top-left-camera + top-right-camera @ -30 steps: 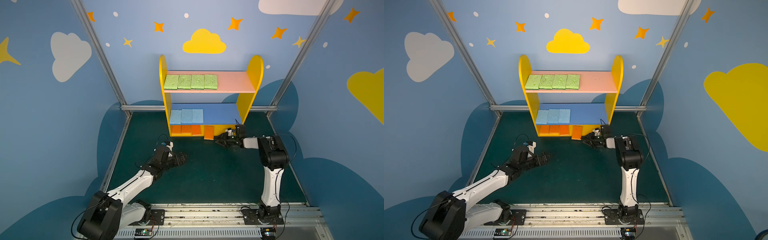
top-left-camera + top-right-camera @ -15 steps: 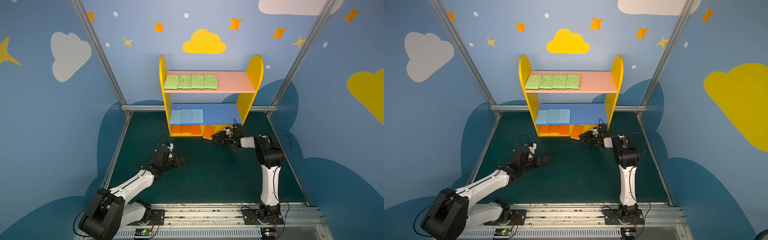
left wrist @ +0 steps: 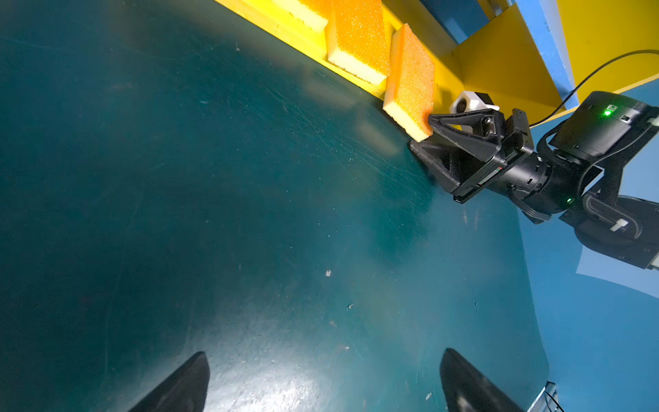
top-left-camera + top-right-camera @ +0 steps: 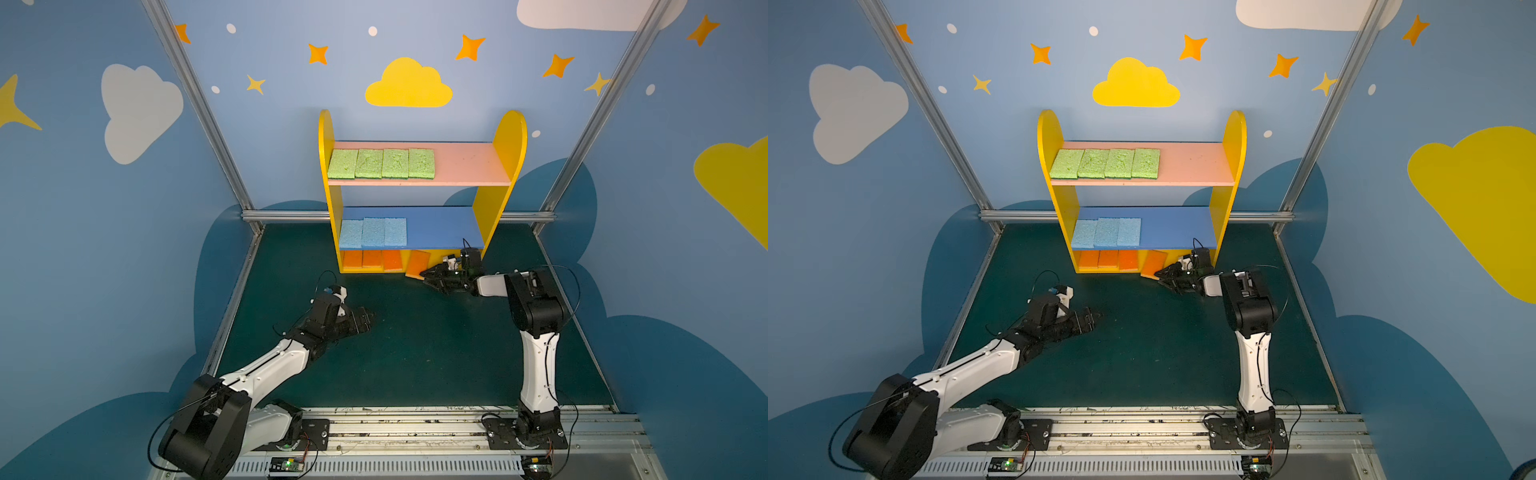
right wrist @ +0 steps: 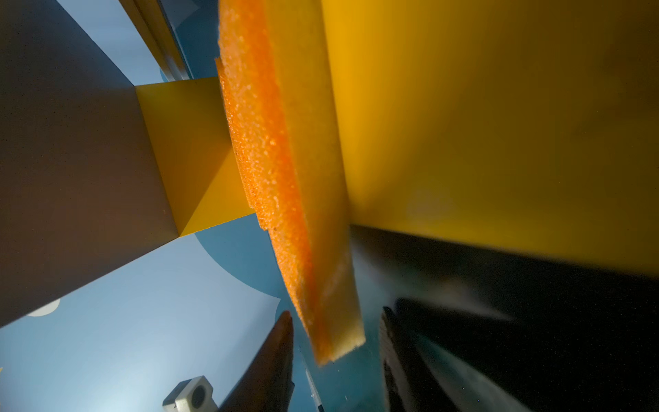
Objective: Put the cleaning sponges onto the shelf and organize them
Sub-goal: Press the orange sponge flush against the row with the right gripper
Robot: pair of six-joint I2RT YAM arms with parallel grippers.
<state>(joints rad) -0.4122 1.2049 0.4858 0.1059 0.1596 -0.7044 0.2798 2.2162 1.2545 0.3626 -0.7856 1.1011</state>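
1. Right fingers (image 3: 424, 151) are standing partly apart, straddling the near corner of the last orange sponge (image 3: 410, 71) with a gap showing on each side. They seem to be nudging it, not pinching.
2. Over the past second they have been creeping left toward the shelf (image 4: 505, 137), and the sponge, squarer before, is now tilting askew across the base's front edge.
3. That is bringing the bottom row close to finished: green sponges (image 4: 381, 163) are lying on the pink board, blue sponges (image 4: 372, 232) on the blue board, and three orange sponges (image 4: 372, 259) on the base.
4. Bare base is lying open to the right, up to the side panel. The blue board is hanging low overhead, so any push probably needs to stay flat.
5. Left fingers (image 3: 178, 388) are gaping wide and empty over the bare desk (image 4: 415, 340), well apart from the shelf.
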